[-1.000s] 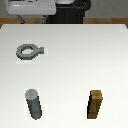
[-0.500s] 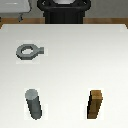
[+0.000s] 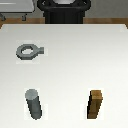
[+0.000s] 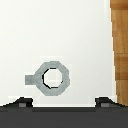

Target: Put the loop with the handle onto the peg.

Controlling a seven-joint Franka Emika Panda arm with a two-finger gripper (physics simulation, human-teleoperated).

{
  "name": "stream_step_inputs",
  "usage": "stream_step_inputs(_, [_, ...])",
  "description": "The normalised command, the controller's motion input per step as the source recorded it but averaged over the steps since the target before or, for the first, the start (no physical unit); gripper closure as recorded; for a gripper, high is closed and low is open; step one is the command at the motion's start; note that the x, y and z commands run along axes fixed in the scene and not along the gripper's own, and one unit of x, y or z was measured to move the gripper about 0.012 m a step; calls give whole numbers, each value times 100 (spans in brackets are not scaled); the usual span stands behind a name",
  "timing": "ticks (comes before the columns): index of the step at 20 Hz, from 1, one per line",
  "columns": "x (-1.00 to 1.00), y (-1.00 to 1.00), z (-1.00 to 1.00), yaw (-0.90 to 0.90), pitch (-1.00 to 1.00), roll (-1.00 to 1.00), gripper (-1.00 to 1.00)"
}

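Gripper [image 4: 64, 102] fingertips show only as two dark tips set wide apart in the wrist view, holding nothing, poised above the loop with the handle [image 3: 28, 51]. Compared with half a second ago, objects on the white table [image 3: 75, 60] lie unchanged. The peg [image 3: 34, 104] stands upright, well apart from the brown block [image 3: 95, 104]. The flat grey ring has its stubby tab pointing toward the exterior view's right.
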Motion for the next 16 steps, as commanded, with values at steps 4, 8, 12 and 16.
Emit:
stream_step_inputs(4, [0, 0, -100, 0, 0, 0, -100])
stream_step_inputs(8, [0, 0, -100, 0, 0, 0, -100])
stream_step_inputs(12, [0, -25, 0, 0, 0, 0, -100])
stream_step_inputs(16, [0, 0, -50, 0, 0, 0, -100])
